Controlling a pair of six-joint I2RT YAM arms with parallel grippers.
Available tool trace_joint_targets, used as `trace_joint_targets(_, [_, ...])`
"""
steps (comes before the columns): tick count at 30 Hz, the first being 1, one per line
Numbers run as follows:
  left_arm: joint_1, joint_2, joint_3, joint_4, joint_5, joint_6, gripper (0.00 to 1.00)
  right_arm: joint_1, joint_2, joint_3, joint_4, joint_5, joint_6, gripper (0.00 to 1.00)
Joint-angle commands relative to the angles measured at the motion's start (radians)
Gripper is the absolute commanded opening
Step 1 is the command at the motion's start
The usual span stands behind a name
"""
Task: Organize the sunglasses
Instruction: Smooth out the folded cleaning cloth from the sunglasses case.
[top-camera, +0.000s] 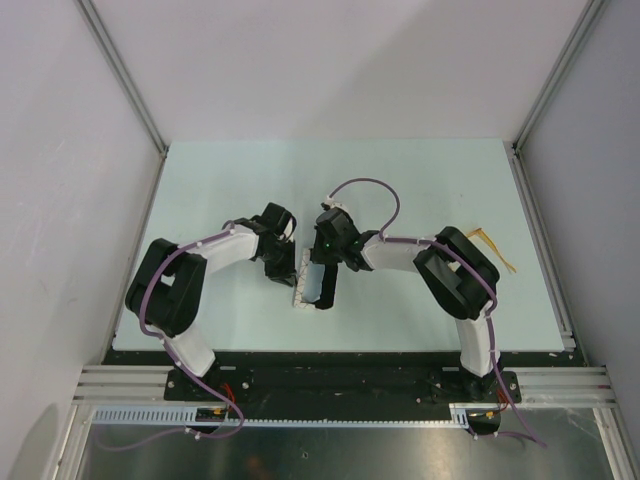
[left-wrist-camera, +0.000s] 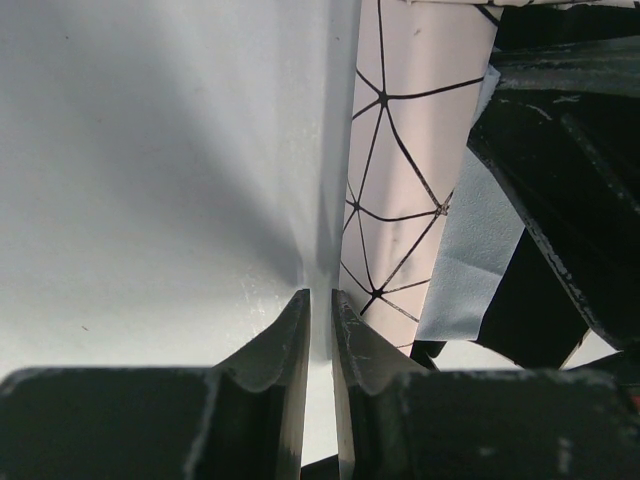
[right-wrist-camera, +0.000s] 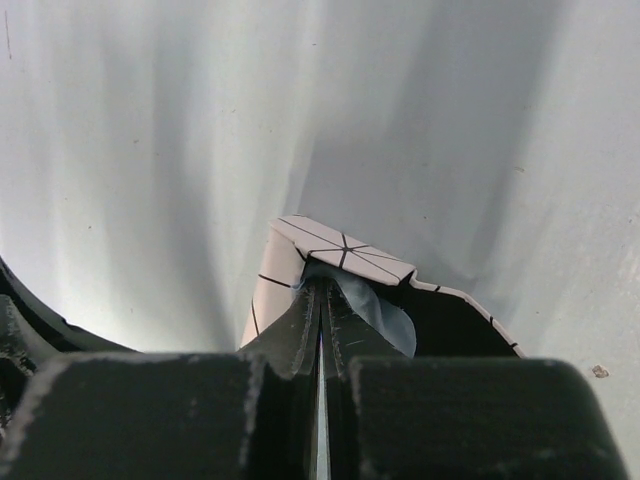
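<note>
Both arms bent over the case mid-desk; sunglasses lying apart at the right.

Left end effector nearly closed, fingers a hair apart on a thin white edge beside the case's patterned side. Right end effector pinched shut on the blue-grey cloth at the case's open end. Sunglasses on the desk near the right edge, just beyond the right arm's elbow, touched by neither.

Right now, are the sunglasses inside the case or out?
Out. The sunglasses lie on the table right of the right arm, apart from the case.
</note>
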Motion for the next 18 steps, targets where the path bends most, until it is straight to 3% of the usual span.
trace_joint_targets(1, [-0.009, -0.023, 0.027, 0.005, 0.009, -0.010, 0.18, -0.004, 0.023, 0.028, 0.025, 0.002, 0.011, 0.00])
trace_joint_targets(18, [-0.009, -0.029, 0.024, 0.005, 0.005, -0.011, 0.18, -0.004, 0.009, 0.030, 0.004, 0.014, 0.008, 0.00])
